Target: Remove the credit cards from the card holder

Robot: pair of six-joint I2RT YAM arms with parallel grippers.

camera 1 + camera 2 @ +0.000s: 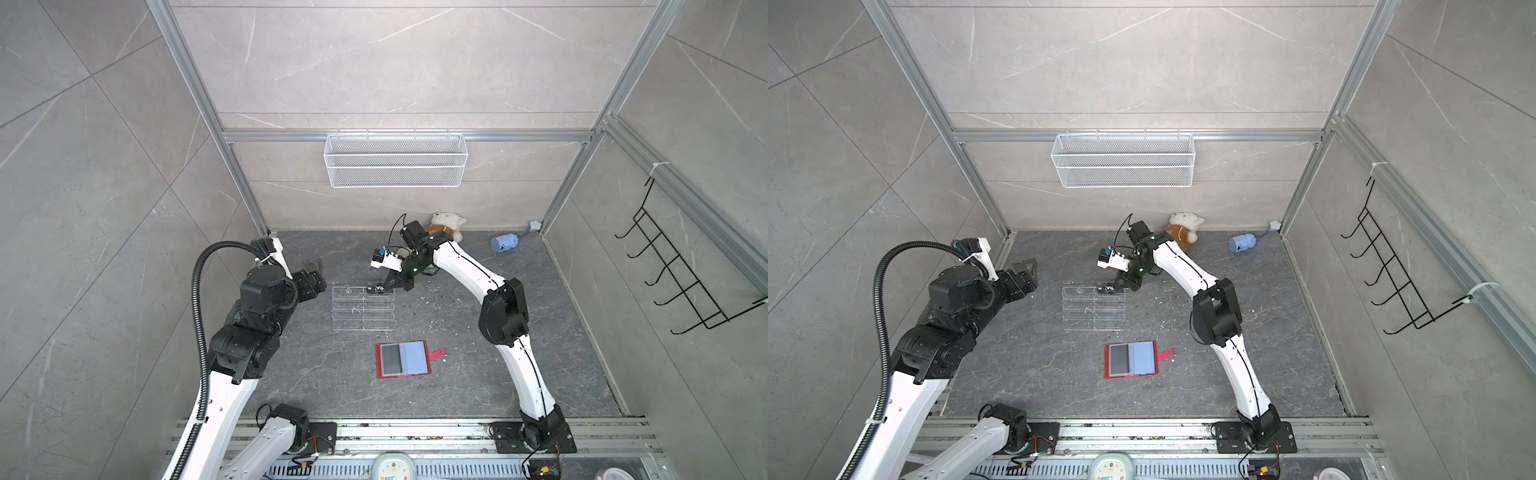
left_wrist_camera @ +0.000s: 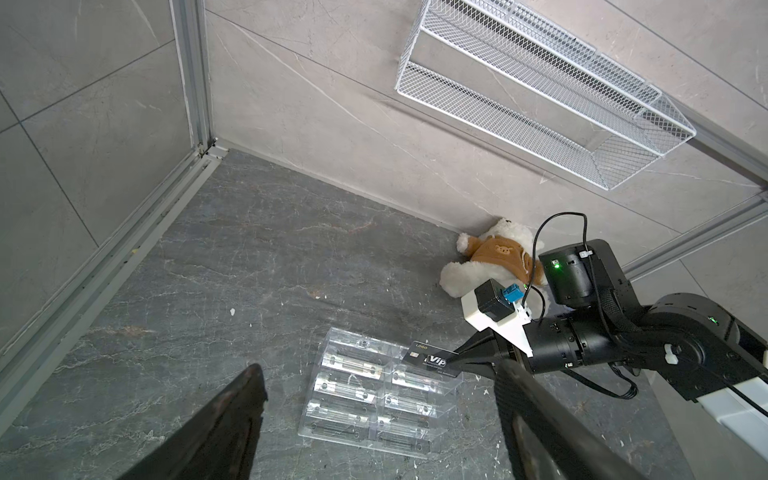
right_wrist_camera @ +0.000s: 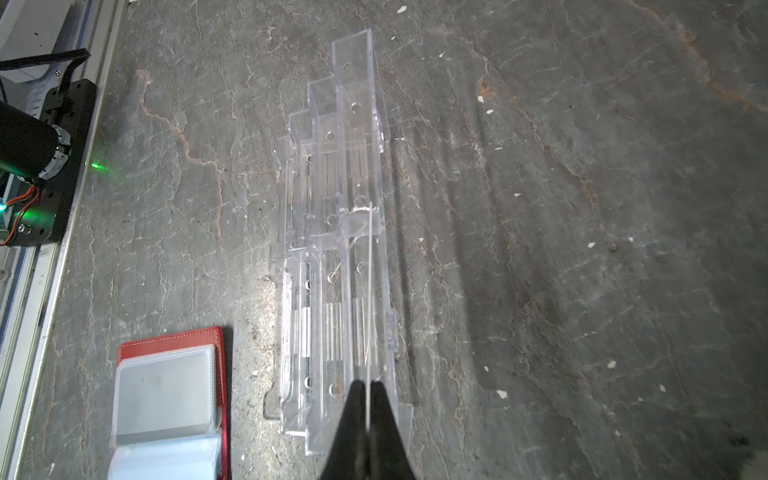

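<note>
Your right gripper (image 1: 385, 287) is clenched on the Vip card (image 1: 376, 289), pinching its right end just below the middle of both top views. The card stands on its long edge over the rearmost, highest tier of the clear rack (image 1: 363, 308), at that tier's right half. In the right wrist view the card (image 3: 369, 291) appears edge-on as a thin pale line running up the frame from the closed fingertips along the rack's (image 3: 332, 249) tallest step. You cannot tell from any view whether the card's lower edge touches the acrylic. Your left gripper (image 1: 318, 272) is released, its jaws spread wide. It hangs left of the rack and apart from it, and the left wrist view shows its fingers (image 2: 232, 415) at either side of the lower frame with the rack between them. The card holder (image 1: 415, 357) lies open and flat below centre in both top views. It is parallel to the rack's front edge, with a band of bare floor (image 1: 449, 316) between the two. Its left sleeve holds a dark grey card (image 1: 390, 359), and its red snap tab (image 1: 436, 354) juts out to the right. The floor is also open to the right of the rack and holder, as far as the right arm. A plush bear (image 1: 446, 224) and a blue bottle (image 1: 505, 243) lie along the back wall, well apart from the work.
</note>
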